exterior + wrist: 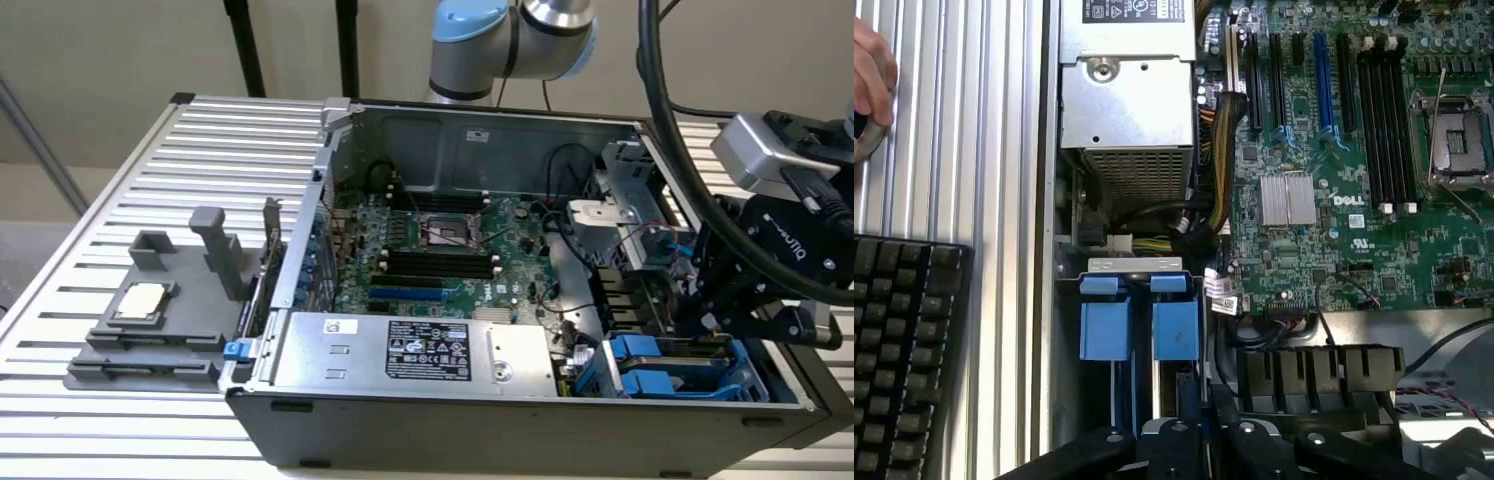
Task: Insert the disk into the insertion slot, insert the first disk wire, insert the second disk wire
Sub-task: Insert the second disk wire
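The insertion slot (750,378) is the drive cage in the case's front corner, at the exterior view's lower right. Two bright blue carriers stand in it side by side, their tabs seen end-on in the wrist view. The one in line with my gripper (1174,432) is the disk (1176,328); its labelled face is hidden inside the cage (1068,330). The other is a blue-tabbed carrier (1104,325). My gripper (705,318) hangs just over the cage, with its fingers (1152,436) drawn close on the disk's near edge. Black and coloured wires (1154,240) lie beside the cage.
The silver power-supply box (414,350) fills the case's front beside the cage, and the green motherboard (441,250) lies behind it. A grey fixture (147,320) stands on the slatted table. A black keyboard (904,350) and a person's hand (869,80) are beside the case.
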`<state>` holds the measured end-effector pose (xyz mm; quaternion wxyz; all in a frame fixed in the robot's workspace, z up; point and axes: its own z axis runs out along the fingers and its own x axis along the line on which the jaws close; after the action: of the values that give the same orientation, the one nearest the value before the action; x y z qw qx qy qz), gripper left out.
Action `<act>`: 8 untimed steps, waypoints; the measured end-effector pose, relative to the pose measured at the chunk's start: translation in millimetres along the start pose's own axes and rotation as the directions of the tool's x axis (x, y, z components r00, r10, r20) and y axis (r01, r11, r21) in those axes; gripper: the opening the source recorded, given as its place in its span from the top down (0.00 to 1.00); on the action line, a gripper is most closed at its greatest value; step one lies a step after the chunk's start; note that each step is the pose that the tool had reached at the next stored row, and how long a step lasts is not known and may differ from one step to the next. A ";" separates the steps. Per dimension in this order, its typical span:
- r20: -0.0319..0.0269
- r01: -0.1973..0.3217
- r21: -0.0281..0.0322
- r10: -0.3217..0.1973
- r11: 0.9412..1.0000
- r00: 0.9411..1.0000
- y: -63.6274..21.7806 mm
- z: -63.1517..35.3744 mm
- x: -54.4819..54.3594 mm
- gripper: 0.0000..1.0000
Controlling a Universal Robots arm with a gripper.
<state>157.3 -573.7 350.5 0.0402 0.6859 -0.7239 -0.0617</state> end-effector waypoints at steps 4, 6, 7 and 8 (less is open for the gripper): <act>0.005 0.001 0.000 -0.001 1.000 1.000 -1.5 5.4 7.1 0.84; 0.013 0.002 -0.001 -0.002 1.000 1.000 -2.2 6.8 7.0 0.84; 0.017 0.003 -0.001 -0.003 1.000 1.000 -2.8 6.9 6.8 0.84; 0.020 0.004 -0.001 -0.004 1.000 1.000 -3.2 7.4 6.8 0.84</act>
<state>159.0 -580.4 342.6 0.0333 0.6868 -0.7228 -0.0690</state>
